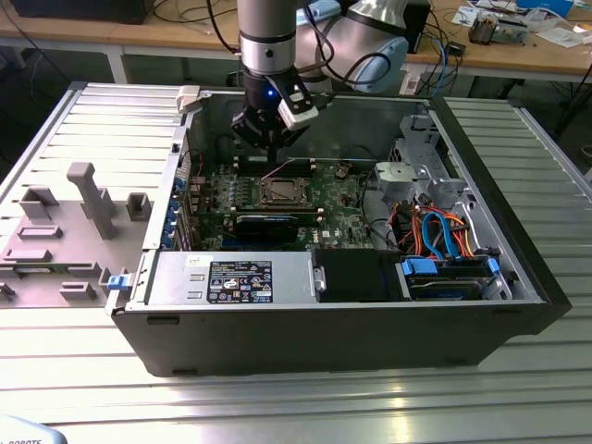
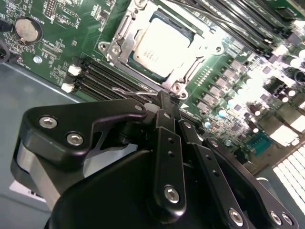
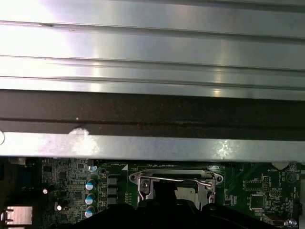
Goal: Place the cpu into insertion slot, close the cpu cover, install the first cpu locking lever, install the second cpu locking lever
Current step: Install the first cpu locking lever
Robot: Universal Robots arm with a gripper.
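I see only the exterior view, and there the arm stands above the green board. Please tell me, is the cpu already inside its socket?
Observer: Yes. In the second wrist view the cpu lies flat in the insertion slot, silver top up.
Operator: And the cover, is it down or standing up?
Observer: Down. The cpu cover lies as a frame around the cpu's top.
Operator: How near is the gripper to the socket?
Observer: Very near. The gripper has its tip just beside one corner of the socket.
Operator: Is any lever visible?
Observer: In the first wrist view a thin wire lever runs along one edge of the socket.
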